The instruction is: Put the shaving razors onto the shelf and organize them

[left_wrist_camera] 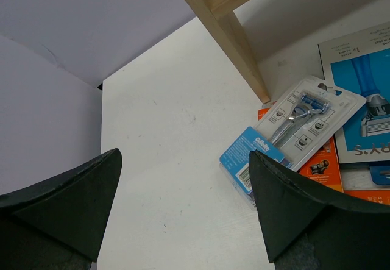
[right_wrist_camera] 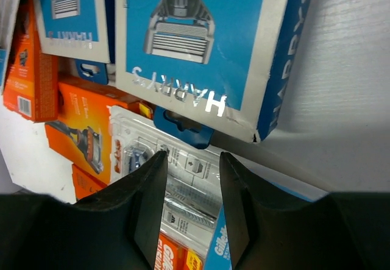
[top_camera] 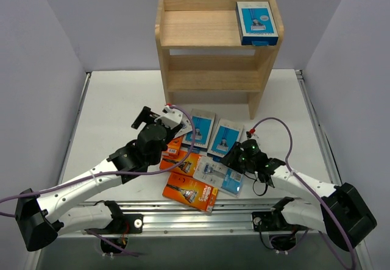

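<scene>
Packs of shaving razors were seen in two places: one blue-and-white cardboard box was laid flat at the right end of the top tier of the light unfinished-wood two-tier shelf. The rest, among them orange boxes and a clear blister card with a blue label, were scattered on the white table just in front of the shelf. The left gripper was held near the shelf's left front leg, jaws spread wide around nothing, while the right gripper was poised over the packs before the shelf, jaws parted narrowly and pinching nothing.
</scene>
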`<act>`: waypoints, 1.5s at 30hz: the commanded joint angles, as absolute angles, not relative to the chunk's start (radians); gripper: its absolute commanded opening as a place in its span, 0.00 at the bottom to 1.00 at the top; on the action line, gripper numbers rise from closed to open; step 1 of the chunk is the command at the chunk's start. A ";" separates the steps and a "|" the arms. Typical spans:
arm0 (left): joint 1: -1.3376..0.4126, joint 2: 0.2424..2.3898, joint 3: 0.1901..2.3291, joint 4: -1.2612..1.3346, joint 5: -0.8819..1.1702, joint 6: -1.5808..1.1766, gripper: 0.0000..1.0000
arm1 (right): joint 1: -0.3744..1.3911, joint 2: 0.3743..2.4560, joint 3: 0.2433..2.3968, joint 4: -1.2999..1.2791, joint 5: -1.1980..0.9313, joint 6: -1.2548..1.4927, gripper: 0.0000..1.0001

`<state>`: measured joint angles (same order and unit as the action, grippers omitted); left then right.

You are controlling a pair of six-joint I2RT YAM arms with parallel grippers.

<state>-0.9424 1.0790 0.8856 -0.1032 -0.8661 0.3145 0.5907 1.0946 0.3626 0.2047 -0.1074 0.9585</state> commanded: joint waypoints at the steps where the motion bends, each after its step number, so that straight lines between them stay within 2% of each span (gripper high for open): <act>1: -0.953 1.057 0.931 -0.091 -0.873 0.308 0.94 | 0.598 1.141 0.394 0.202 -0.072 0.971 0.36; 15: -0.965 1.055 0.928 -0.086 -0.874 0.313 0.94 | 0.600 1.198 0.374 0.271 -0.014 1.037 0.42; 26: -0.986 1.065 0.930 -0.086 -0.873 0.313 0.94 | 0.601 1.267 0.370 0.360 0.031 1.111 0.40; 33: -0.997 1.063 0.930 -0.089 -0.870 0.313 0.94 | 0.606 1.263 0.338 0.406 0.074 1.179 0.26; 34: -1.006 1.065 0.931 -0.092 -0.868 0.313 0.94 | 0.607 1.258 0.331 0.413 0.089 1.195 0.16; 36: -1.014 1.069 0.933 -0.094 -0.870 0.314 0.94 | 0.611 1.233 0.305 0.431 0.101 1.232 0.08; 37: -1.020 1.074 0.933 -0.097 -0.871 0.314 0.94 | 0.611 1.221 0.298 0.446 0.112 1.242 0.01; 45: -1.040 1.074 0.936 -0.098 -0.885 0.324 0.94 | 0.611 1.014 0.293 0.361 0.160 1.278 0.00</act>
